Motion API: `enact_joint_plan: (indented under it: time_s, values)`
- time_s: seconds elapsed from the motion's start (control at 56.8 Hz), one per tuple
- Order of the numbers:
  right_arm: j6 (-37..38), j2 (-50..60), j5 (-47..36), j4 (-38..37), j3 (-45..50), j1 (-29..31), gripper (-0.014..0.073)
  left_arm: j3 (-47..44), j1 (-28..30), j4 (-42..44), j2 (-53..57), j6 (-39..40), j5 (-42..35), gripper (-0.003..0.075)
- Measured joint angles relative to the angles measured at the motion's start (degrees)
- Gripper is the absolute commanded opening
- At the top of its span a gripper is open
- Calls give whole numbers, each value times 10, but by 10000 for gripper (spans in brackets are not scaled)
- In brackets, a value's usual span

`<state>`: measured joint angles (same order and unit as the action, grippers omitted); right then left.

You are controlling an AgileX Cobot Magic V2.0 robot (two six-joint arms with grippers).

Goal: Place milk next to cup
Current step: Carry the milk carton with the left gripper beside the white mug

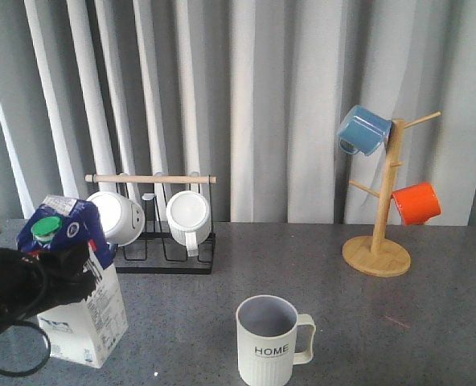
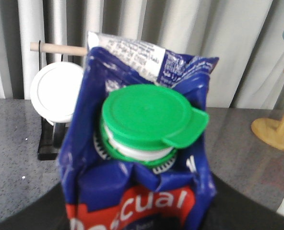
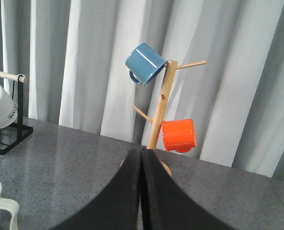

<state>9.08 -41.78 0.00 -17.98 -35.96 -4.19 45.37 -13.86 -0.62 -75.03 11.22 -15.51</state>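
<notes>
Nearest the front camera, at the table's near left, stands the tall blue-and-white gable-top milk carton (image 1: 81, 293) with its green round cap (image 1: 47, 228) and red band, leaning slightly to the left. The black left gripper (image 1: 57, 269) is clamped on the carton's upper body just below the cap; in the left wrist view the cap (image 2: 149, 117) and the crumpled blue gable (image 2: 147, 62) fill the frame, and the fingers themselves are mostly hidden under the carton, but they sit a little under half open in their hold on it. Whether the carton's base rests on the grey speckled table (image 1: 431, 322) or is just off it cannot be told.

To the right of the carton, well apart, the pale ribbed mug (image 1: 268, 342) with black "HOME" lettering stands upright at the near centre, its handle pointing right.

Behind the carton, a black wire rack with a wooden rod (image 1: 151, 178) holds two white mugs (image 1: 188, 217) on their sides.

At the far right, a wooden mug tree (image 1: 380, 209) carries a blue mug (image 1: 363, 129) high on its left and an orange mug (image 1: 416, 203) lower on its right.

In the right wrist view, the right gripper (image 3: 142, 191) has its two dark fingers pressed together with nothing between them, pointing toward the mug tree (image 3: 157, 112).
</notes>
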Motion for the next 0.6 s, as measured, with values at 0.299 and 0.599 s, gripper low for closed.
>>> enact_joint_plan:
  time_s: [0.299,0.599]
  values:
    - [0,0,0,0,0,0,-8,60,-146,-366,-11,-358,-32,-3]
    - [0,0,0,0,0,0,-8,115,-306,-767,-120,-642,-300,-3]
